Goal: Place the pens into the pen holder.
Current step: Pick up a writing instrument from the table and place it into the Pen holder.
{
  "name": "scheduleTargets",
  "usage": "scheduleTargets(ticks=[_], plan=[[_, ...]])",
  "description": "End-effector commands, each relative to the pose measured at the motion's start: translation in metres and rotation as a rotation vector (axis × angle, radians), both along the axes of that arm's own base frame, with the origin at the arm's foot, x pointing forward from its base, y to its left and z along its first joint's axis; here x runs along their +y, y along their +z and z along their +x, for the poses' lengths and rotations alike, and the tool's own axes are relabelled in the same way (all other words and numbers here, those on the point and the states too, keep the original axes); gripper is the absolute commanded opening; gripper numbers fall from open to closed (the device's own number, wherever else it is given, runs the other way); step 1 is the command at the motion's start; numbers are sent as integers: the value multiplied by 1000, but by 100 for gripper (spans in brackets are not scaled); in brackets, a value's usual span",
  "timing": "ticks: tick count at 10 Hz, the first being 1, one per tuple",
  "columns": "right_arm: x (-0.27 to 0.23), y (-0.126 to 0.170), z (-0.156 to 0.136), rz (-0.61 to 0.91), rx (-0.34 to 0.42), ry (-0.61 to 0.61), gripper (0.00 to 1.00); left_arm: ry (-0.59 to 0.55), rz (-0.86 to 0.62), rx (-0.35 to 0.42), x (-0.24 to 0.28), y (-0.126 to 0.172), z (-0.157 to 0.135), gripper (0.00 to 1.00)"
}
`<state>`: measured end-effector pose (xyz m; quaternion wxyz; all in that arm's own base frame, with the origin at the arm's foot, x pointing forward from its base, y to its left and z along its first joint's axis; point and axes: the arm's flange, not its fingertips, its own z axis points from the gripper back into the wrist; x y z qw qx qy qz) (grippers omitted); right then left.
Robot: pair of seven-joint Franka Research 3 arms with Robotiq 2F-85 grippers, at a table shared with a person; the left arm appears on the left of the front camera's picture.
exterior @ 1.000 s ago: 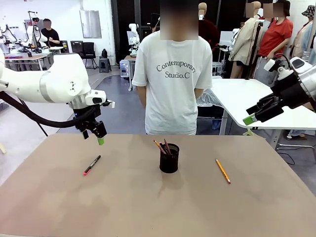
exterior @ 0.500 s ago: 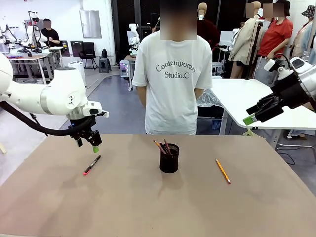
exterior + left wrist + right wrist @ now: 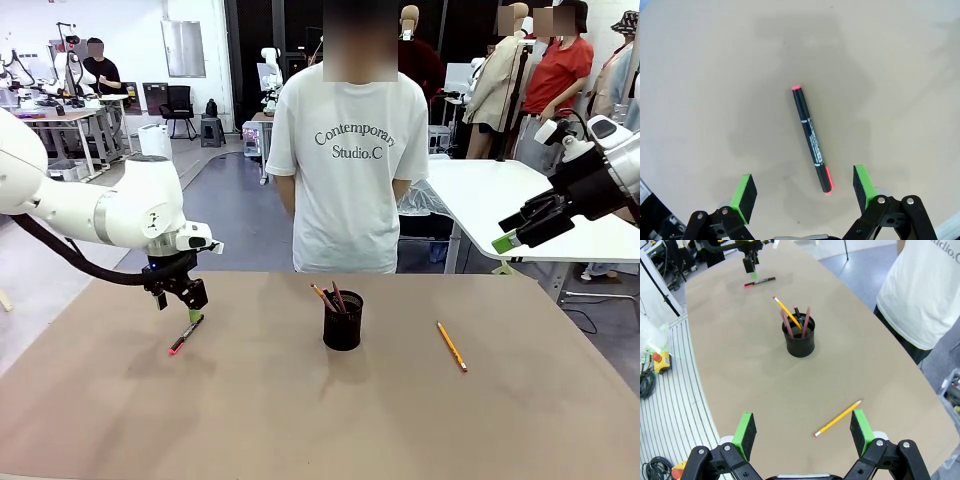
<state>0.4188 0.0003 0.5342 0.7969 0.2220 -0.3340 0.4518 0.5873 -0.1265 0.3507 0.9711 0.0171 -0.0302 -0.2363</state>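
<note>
Left hand (image 3: 804,192) lower, wide above black pen (image 3: 811,145), open tabletop (image 3: 700,75) around

The front camera sits at the counter's (image 3: 300,420) near edge, facing across to the person (image 3: 350,150) at the far side. The left wrist camera looks straight down, close above the black pen (image 3: 811,145) at the left. The right wrist camera, high off the right, looks left over the counter, sharing holder (image 3: 800,342), pencil (image 3: 837,418) and black pen with the front view.

Grey floor (image 3: 220,200), white side table (image 3: 480,195) (far right), black office chair (image 3: 181,103), white back wall (image 3: 135,35)
</note>
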Motion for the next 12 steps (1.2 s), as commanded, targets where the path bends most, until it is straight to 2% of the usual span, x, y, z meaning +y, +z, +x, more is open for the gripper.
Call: scheduleTargets(ticks=[1,2,3,4,8,12], plan=[[2,0,0,30,-11,5,100,75,-20,-24,-9,1,12,100],[2,0,0,30,-11,5,100,58,-25,0,-14,1,11,100],[2,0,0,30,-11,5,100,22,-147,78,-16,5,7,100],[2,0,0,30,-11,5,100,40,-12,-8,-9,-1,8,100],[2,0,0,30,-11,5,100,32,-37,11,-13,-1,8,100],[2,0,0,30,-11,5,100,72,-14,17,-9,-21,22,100]])
